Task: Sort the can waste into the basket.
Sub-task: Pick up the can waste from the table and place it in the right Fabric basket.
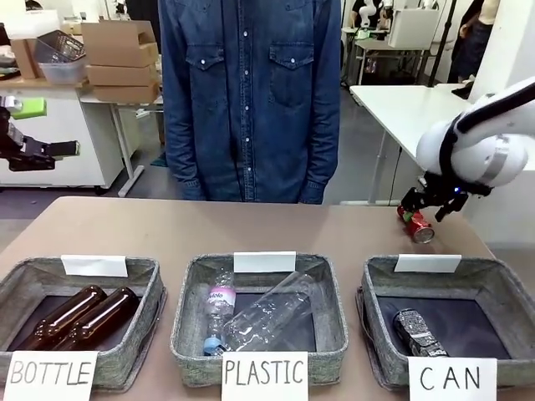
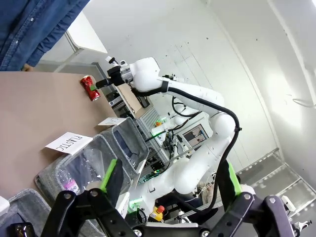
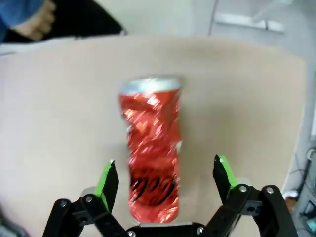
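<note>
Over the red can (image 3: 150,153) on the table (image 1: 251,225), we are holding the right gripper (image 3: 165,185) with jaws spread, straddling it; closing squarely mid-body should prevent slipping.

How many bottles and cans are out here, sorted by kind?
Brown glass bottles: 2, first and second, both in the BOTTLE basket.
Clear plastic bottles: 2, one labelled, one crushed, both in the PLASTIC basket.
Cans: 2, a black can in the CAN basket, a red can on the table.
Total: 6.
</note>
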